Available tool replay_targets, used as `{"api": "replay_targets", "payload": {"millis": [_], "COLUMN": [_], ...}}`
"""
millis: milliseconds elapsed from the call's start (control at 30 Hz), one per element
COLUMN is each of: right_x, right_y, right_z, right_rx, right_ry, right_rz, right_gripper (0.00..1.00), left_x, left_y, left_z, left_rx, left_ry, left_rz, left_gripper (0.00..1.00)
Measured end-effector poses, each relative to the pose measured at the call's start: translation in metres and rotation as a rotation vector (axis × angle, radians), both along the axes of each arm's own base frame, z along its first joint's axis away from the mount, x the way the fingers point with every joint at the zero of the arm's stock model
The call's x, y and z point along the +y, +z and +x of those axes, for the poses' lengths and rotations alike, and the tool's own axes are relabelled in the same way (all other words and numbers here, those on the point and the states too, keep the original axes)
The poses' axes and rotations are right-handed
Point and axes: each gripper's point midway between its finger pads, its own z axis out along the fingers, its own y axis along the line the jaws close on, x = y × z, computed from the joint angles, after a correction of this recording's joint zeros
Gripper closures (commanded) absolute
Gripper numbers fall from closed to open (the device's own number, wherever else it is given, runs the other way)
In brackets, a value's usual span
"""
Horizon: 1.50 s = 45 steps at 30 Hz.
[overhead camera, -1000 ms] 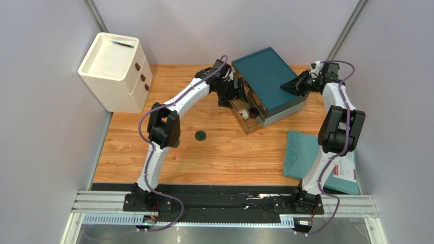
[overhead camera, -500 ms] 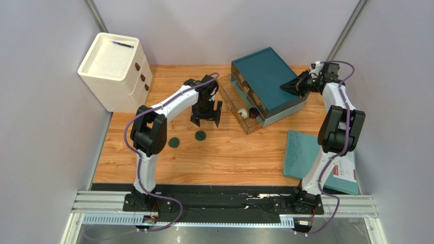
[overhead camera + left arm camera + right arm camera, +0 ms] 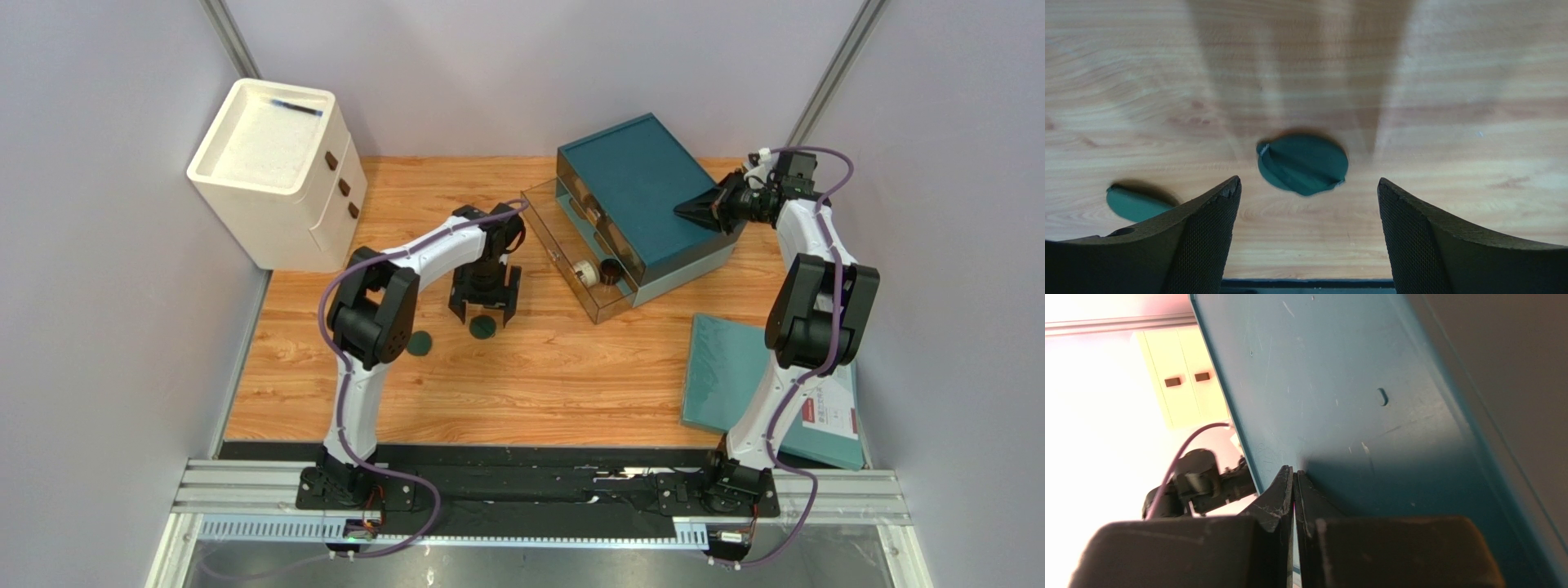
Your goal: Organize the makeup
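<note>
Dark green discs [image 3: 1303, 164]; teal drawer box [image 3: 638, 184]; white cabinet [image 3: 264, 153]; woodgrain table [image 3: 552, 380].

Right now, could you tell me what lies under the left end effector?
A dark green round disc lies on the wooden table below the open left end effector, untouched. A second green disc sits beside it, partly hidden behind one finger.

Left gripper [image 3: 483, 319] pointing down, jaws spread; right gripper [image 3: 1293, 473] closed, arm extended forward.
</note>
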Motion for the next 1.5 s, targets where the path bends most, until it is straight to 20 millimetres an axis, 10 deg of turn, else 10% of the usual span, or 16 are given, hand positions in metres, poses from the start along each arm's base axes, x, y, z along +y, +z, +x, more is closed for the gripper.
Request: {"api": "replay_targets", "payload": {"millis": [167, 233, 333, 700, 867, 1067, 1167, 1500], "right_x": [0.001, 0.001, 0.001, 0.001, 0.001, 0.002, 0.002, 0.004], "right_y": [-0.001, -0.001, 0.000, 0.000, -0.001, -0.003, -0.003, -0.003], "right_z": [0.000, 0.000, -0.001, -0.001, -0.001, -0.002, -0.003, -0.004], "right_rx": [0.002, 0.002, 0.002, 0.002, 0.003, 0.008, 0.009, 0.011], "right_ry": [0.004, 0.005, 0.007, 0.008, 0.008, 0.008, 0.012, 0.017], "right_rz": [0.006, 0.007, 0.009, 0.011, 0.011, 0.013, 0.018, 0.026], "right_gripper": [0.96, 0.96, 0.96, 0.96, 0.96, 0.96, 0.96, 0.96], "left_x": [-0.002, -0.004, -0.003, -0.027, -0.085, -0.138, -0.153, -0.165], "left_y": [-0.017, -0.017, -0.018, 0.003, 0.081, 0.153, 0.142, 0.082], "left_z": [-0.007, -0.007, -0.008, 0.014, 0.081, 0.135, 0.142, 0.138], "left_rx": [0.062, 0.064, 0.069, 0.014, -0.222, -0.415, -0.388, -0.256], "left_ry": [0.013, 0.019, 0.018, 0.019, 0.001, 0.009, 0.044, 0.107], "left_rz": [0.003, -0.004, 0.001, -0.094, -0.337, -0.581, -0.637, -0.650], "left_gripper": [0.36, 0.73, 1.00, 1.00, 1.00, 0.74, 0.26, 0.15]}}
